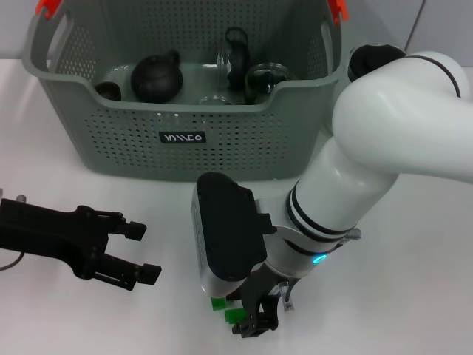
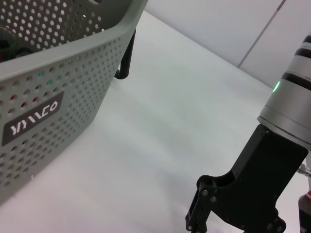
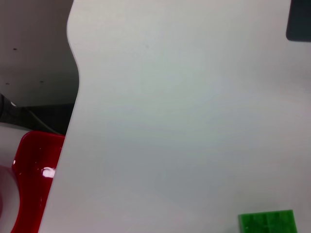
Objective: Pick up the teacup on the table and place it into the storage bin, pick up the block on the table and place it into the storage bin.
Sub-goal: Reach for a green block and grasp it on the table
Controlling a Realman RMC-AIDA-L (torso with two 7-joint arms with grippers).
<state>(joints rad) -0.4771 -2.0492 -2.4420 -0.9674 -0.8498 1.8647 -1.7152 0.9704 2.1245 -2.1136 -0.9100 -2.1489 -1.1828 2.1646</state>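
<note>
Right end effector (image 1: 255, 319) of mine is low over the near edge of the white surface (image 1: 89, 325), black fingers pointing down beside the green block (image 1: 224, 309). From the head view the block sits just to the left of those fingers, touching or nearly so, and partly hidden under my wrist housing. I cannot tell whether the fingers are around it or only alongside, but they stand about half open and are closing. In my right wrist view the block (image 3: 267, 222) lies flat on the surface, studs up, its long side running across the picture.

My left end effector (image 1: 126, 255) hovers well to the left of the block, fingers spread and empty, so the right arm is plainly the nearer one for this pick.

Storage bin (image 1: 185, 111) stands farther back, beyond the block; dark rounded tea things already lie inside it, and I see no teacup left out. I judge the block is what remains, and the move ahead depends on centring it between my right fingers.
</note>
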